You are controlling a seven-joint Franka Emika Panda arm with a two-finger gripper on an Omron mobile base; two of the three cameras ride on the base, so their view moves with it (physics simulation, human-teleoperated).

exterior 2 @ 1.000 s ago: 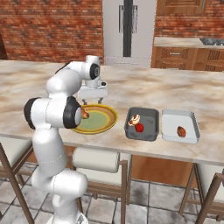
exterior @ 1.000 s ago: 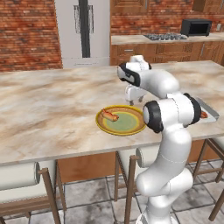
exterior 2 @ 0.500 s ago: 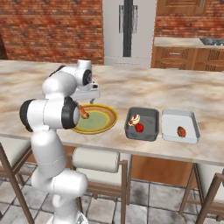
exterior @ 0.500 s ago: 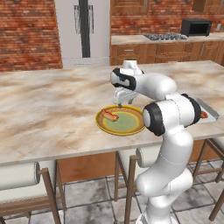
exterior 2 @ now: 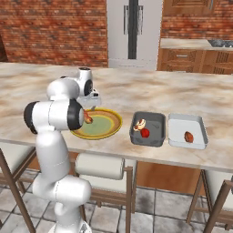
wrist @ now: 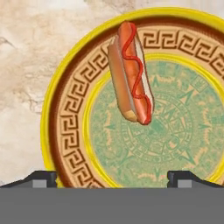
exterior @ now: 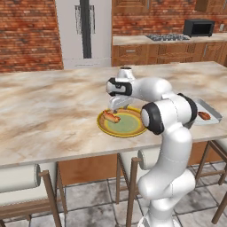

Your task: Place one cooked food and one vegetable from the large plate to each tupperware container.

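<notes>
The large plate lies near the counter's front edge, with its yellow rim and green centre. A hot dog with a ketchup line rests on the plate's left part. My gripper hangs open just above the hot dog, its fingertips spread wide and holding nothing. To the right of the plate stand two tupperware containers. The darker one holds a pale piece and a red tomato. The lighter one holds a brown piece of food.
Stools stand tucked under the counter's front edge. The marble counter stretches wide to the left of the plate. A fridge and a back counter with a microwave stand far behind.
My gripper has swung left and down across the plate, from over its far right side to above the hot dog. It has stayed open.
</notes>
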